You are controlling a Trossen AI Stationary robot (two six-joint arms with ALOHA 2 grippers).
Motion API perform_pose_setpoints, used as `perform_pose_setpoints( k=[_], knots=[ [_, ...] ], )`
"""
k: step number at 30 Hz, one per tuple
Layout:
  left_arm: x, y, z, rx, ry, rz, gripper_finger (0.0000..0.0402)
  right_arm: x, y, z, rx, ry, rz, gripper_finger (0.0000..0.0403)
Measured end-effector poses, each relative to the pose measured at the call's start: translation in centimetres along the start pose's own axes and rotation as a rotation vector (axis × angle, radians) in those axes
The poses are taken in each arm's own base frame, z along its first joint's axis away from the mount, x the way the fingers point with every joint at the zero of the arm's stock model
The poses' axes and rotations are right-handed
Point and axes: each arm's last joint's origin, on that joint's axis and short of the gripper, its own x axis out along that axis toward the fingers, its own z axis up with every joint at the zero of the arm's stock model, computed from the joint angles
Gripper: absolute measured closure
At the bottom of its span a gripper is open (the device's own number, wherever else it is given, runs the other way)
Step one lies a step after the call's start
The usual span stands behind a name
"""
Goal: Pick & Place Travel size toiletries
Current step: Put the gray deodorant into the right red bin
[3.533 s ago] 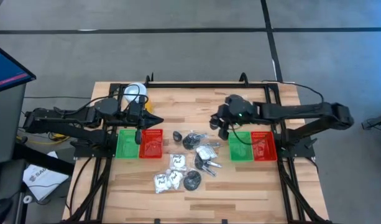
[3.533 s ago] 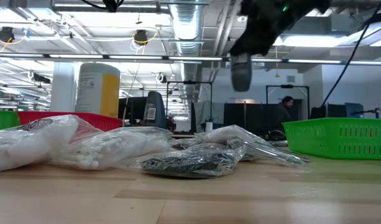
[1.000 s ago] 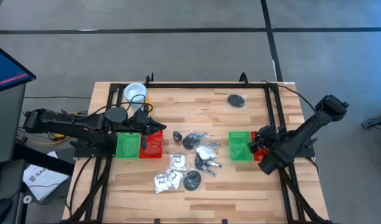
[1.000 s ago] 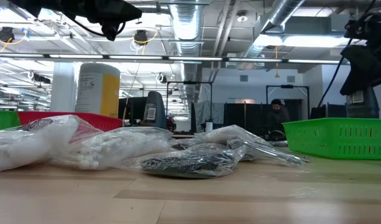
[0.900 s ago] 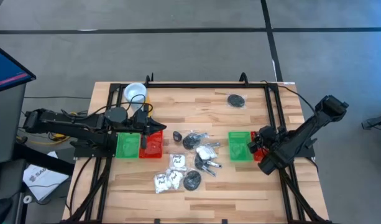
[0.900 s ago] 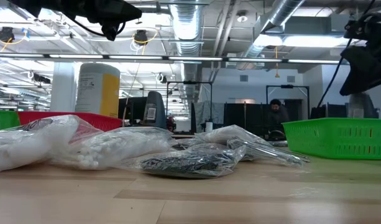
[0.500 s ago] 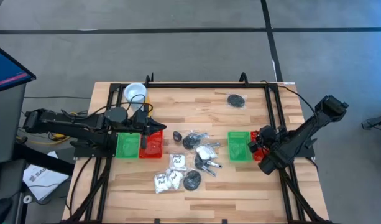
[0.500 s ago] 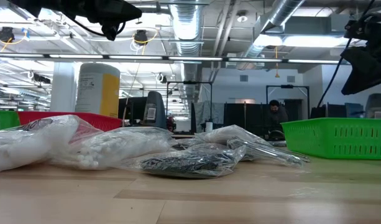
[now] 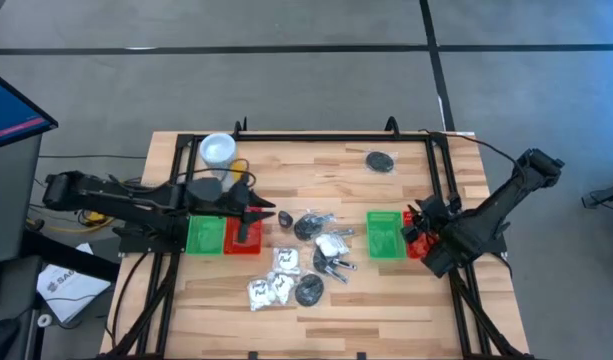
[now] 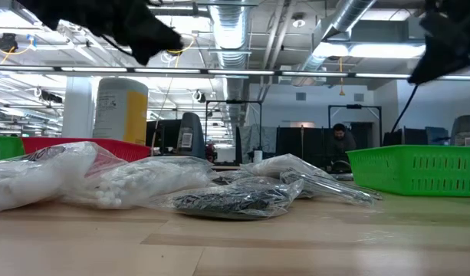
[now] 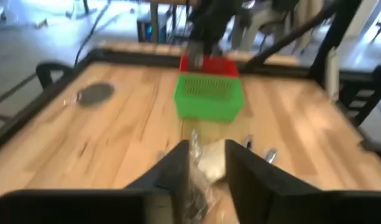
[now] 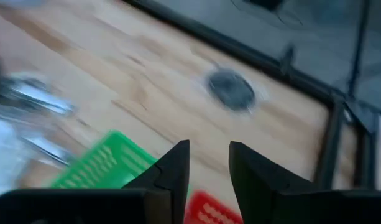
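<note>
Bagged toiletries lie mid-worktop, light, soft and crinkly, best pinched at a bag edge; left tool, fingers apart and empty, hovers beside them, right tool, also apart, near the right edge.

Toiletries lie between two tray pairs.

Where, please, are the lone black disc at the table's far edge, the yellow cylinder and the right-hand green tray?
Lone black disc (image 9: 381,160): high view, middle of the disc.
Yellow cylinder (image 10: 120,111): low view, middle of its yellow label.
Right-hand green tray (image 9: 386,235): high view, on its mesh floor.
</note>
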Motion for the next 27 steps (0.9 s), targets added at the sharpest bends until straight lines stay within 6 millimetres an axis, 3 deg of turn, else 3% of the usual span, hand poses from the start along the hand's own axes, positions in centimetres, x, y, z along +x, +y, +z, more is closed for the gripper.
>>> perform_pose_setpoints(
  k=[5,12,27],
  knots=[
    [2.4,-0.1,-1.2,-0.017,0.048,0.020,0.0232,-0.7,0.4,1.3,-0.046,-0.075,0.050,0.0300],
    [4.2,0.0,-2.7,-0.009,0.104,0.074,0.0162,-0.8,0.7,1.4,-0.059,-0.087,0.055,0.0300],
    [6.2,0.2,-5.0,0.012,0.208,0.152,0.0142,-0.8,1.0,1.4,-0.054,-0.109,0.076,0.0300]
  ],
)
